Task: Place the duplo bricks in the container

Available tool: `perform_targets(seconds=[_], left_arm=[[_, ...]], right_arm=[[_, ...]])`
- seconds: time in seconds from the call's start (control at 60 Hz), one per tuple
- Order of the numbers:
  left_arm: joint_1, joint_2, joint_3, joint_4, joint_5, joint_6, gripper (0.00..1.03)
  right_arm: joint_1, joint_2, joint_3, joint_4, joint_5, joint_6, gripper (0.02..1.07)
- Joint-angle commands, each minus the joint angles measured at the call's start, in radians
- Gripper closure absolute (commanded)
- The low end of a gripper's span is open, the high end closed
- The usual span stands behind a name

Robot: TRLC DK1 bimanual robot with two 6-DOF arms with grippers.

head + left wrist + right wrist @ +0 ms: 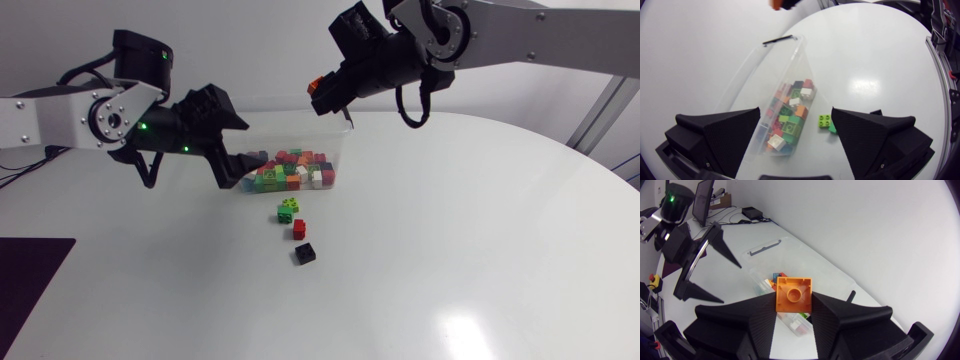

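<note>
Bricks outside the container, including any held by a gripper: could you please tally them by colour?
lime green brick: 1
dark green brick: 1
red brick: 1
black brick: 1
orange brick, in the right gripper: 1
Total: 5

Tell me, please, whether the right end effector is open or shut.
Shut: the right end effector clamps the orange brick from both sides.

The white bench (480, 230) has a rounded edge and a glossy top. A clear container (300, 128) stands on it toward the far side, with a heap of coloured bricks (290, 172) at its near end. Just in front of the container, four loose bricks lie in a short row: a lime green brick (288, 210) nearest it, then a dark green brick, then a red brick (299, 229), then a black brick (305, 253)
</note>
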Motion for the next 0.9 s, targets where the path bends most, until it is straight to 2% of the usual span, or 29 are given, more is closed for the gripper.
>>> perform_targets(seconds=[0.0, 0.267, 0.517, 0.533, 0.567, 0.633, 0.667, 0.7, 0.883], left_arm=[[-0.021, -0.013, -0.05, -0.022, 0.007, 0.073, 0.04], [-0.053, 0.019, -0.13, -0.05, 0.007, 0.179, 0.04], [-0.062, 0.107, -0.136, -0.053, 0.007, 0.267, 0.05], [-0.065, 0.114, -0.136, -0.053, 0.007, 0.268, 0.05], [-0.071, 0.128, -0.133, -0.051, 0.007, 0.277, 0.05], [-0.082, 0.154, -0.124, -0.051, 0.005, 0.285, 0.05], [-0.088, 0.166, -0.119, -0.05, 0.004, 0.291, 0.05], [-0.091, 0.173, -0.118, -0.05, 0.004, 0.294, 0.05], [-0.107, 0.24, -0.087, -0.05, -0.005, 0.327, 0.05]], right_arm=[[-0.005, 0.072, 0.052, 0.018, -0.004, 0.028, 0.82], [-0.014, 0.225, 0.192, 0.082, -0.007, 0.042, 0.82], [-0.014, 0.385, 0.365, 0.067, 0.002, 0.065, 0.81], [-0.014, 0.394, 0.376, 0.064, 0.005, 0.065, 0.78], [-0.013, 0.423, 0.417, 0.049, 0.014, 0.065, 0.65], [-0.013, 0.48, 0.503, -0.008, 0.023, 0.066, 0.32], [-0.011, 0.484, 0.509, -0.013, 0.029, 0.065, 0.23], [-0.01, 0.483, 0.506, -0.014, 0.031, 0.065, 0.2], [-0.001, 0.362, 0.36, -0.01, 0.028, 0.037, 0.18]])
